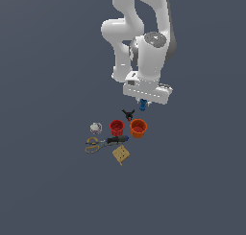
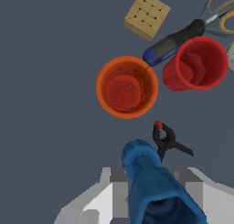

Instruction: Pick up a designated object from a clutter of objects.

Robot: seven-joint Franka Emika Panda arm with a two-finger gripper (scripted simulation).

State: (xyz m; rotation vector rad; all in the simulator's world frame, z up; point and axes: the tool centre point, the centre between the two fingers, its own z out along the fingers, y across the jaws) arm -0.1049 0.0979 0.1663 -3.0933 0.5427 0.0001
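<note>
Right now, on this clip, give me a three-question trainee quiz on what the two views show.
1. True or false: the blue bolt-like piece sits between the fingers of the gripper, above the floor.
2. Which item lies closest to the orange cup in the wrist view? A) black clamp B) whitish ball C) yellow-handled scissors
3. Fill in: in the exterior view, the tan square lies nearer the camera than the red ____.

Key: 1 true; 2 A; 3 cup.
</note>
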